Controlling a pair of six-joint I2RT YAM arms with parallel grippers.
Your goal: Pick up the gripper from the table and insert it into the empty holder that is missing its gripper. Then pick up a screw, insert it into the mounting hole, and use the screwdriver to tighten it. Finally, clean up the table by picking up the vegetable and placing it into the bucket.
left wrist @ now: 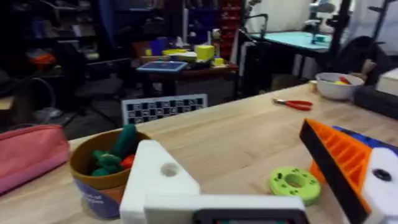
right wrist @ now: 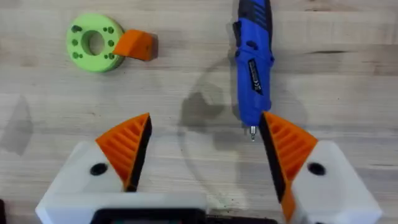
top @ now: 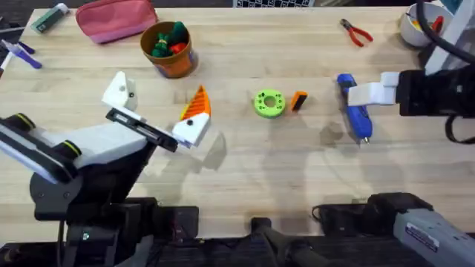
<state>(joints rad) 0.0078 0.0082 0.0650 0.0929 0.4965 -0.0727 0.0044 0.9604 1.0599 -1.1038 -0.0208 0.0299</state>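
Note:
The small orange gripper piece (top: pixel 298 101) (right wrist: pixel 135 45) lies on the table (top: pixel 245 170), just right of a green ring (top: pixel 269 103). My left gripper (top: pixel 158 96) (left wrist: pixel 230 149) is open above the table. One of its fingers is the bare white holder (top: pixel 119 90) (left wrist: pixel 158 177); the other carries an orange wedge (top: pixel 197 104). The blue screwdriver (top: pixel 355 111) (right wrist: pixel 254 62) lies flat at the right. My right gripper (top: pixel 367 87) (right wrist: pixel 202 149) hovers open over it, with nothing between its orange pads (right wrist: pixel 127 146). The orange-brown bucket (top: pixel 178 65) (left wrist: pixel 87 180) holds green and red toys. The vegetable is mostly hidden behind my left gripper, and the screw is out of view.
A pink pouch (top: pixel 115 18) lies at the back left near some pens (top: pixel 22 53). Red pliers (top: pixel 356 32) and a white bowl (top: pixel 410 30) sit at the back right. Bare wood stretches along the front between the two arms.

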